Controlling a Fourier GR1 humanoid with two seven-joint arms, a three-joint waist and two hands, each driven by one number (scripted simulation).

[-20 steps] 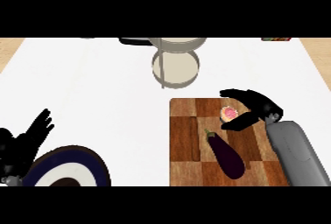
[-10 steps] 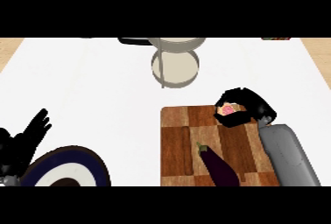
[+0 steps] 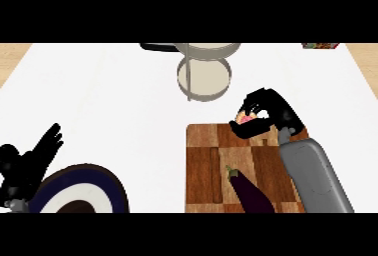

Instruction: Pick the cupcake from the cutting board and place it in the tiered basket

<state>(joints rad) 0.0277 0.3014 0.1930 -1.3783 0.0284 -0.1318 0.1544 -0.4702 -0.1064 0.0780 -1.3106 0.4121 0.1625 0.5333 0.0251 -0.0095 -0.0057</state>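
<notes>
Right hand (image 3: 267, 114), center-right of frame, fingers curled round the pink cupcake (image 3: 246, 119), just above top edge of cutting board (image 3: 205, 165). Eggplant (image 3: 249, 192) lies on board's lower part. Tiered basket (image 3: 204, 74) at top center. Left hand (image 3: 28, 162) rests open at lower left, beside plate (image 3: 77, 192).

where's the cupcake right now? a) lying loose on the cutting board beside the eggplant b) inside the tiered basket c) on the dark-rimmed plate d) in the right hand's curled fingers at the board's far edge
d: the pink cupcake shows between the curled fingers of the right hand, at the far edge of the cutting board, short of the tiered basket.
</notes>
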